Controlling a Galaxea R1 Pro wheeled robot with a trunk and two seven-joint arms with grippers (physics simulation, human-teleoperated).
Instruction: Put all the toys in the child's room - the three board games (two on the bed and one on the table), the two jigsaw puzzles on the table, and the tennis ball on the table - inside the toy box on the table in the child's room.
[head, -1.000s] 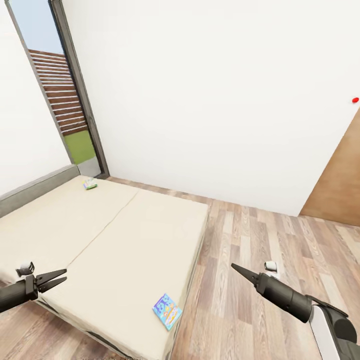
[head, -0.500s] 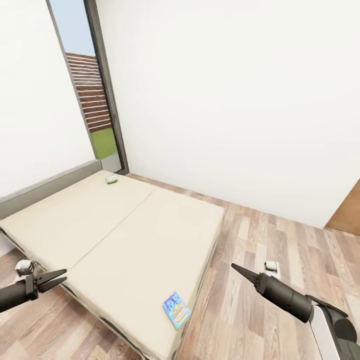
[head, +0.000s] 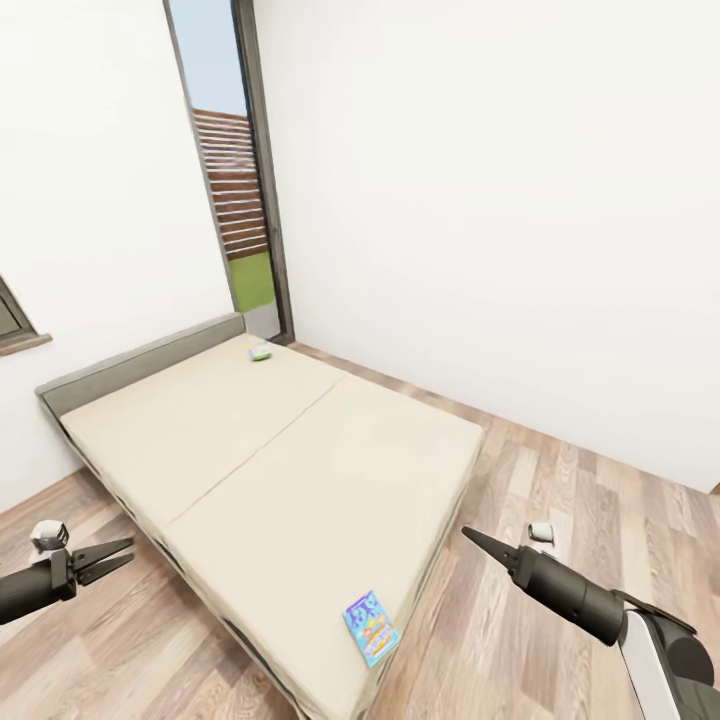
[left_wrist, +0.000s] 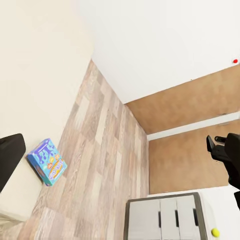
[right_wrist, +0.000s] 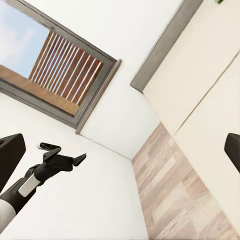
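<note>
A blue board game (head: 370, 627) lies flat on the near corner of the beige bed (head: 280, 470); the left wrist view also catches this blue board game (left_wrist: 46, 161). A second, green and white board game (head: 260, 352) rests at the bed's far end beside the headboard. My left gripper (head: 130, 551) hovers open over the floor left of the bed, holding nothing. My right gripper (head: 468, 535) hangs over the floor right of the bed, about level with the blue game; its fingers (right_wrist: 10, 155) stand apart in the right wrist view. A small yellow-green ball (left_wrist: 215, 232) sits at the edge of a grey cabinet.
A tall window (head: 240, 190) meets the floor behind the bed. White walls close the room at the back and left. Wood floor (head: 560, 490) runs along the bed's right side. The grey cabinet (left_wrist: 167, 217) and a brown door (left_wrist: 195, 105) appear in the left wrist view.
The camera has turned left, so the bed and window sit further right in the picture and the left wall now shows. Both grippers keep the same pose.
</note>
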